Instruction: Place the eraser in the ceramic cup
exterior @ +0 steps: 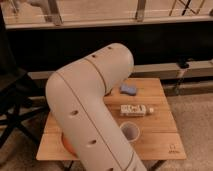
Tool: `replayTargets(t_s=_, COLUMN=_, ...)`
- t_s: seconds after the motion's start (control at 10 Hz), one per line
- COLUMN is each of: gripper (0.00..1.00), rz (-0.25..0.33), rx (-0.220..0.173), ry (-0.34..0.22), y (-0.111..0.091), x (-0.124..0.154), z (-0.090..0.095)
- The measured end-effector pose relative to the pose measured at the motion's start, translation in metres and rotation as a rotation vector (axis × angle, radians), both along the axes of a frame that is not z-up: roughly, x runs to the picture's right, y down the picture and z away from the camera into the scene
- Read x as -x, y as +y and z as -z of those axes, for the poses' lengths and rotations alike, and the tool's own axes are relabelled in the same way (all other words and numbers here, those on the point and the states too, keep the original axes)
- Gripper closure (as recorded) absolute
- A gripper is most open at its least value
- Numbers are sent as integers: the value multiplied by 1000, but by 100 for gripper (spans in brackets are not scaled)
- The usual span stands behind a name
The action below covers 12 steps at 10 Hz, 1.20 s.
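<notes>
The ceramic cup (130, 131) is small, round and pale. It stands upright near the table's front edge, just right of my arm. A blue-grey block, apparently the eraser (128, 89), lies at the back of the wooden table (165, 137). My big beige arm (87, 107) fills the middle of the camera view and hides the table's left half. My gripper is not in view; only the arm's links show.
A white bottle (136, 110) lies on its side between the eraser and the cup. An orange dish (66, 143) peeks out at the front left behind the arm. A black swivel chair (15, 107) stands left of the table, with a dark wall behind.
</notes>
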State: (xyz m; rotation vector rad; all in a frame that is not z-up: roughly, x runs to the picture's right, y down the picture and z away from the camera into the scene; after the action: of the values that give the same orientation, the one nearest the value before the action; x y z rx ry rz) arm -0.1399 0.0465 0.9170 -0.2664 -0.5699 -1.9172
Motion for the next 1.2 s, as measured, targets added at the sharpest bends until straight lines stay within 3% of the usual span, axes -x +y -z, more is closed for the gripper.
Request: replayTargets(t_s=1.2, gripper=20, rz=-72, rx=-129, ry=-15, y=-17, x=10, z=-52)
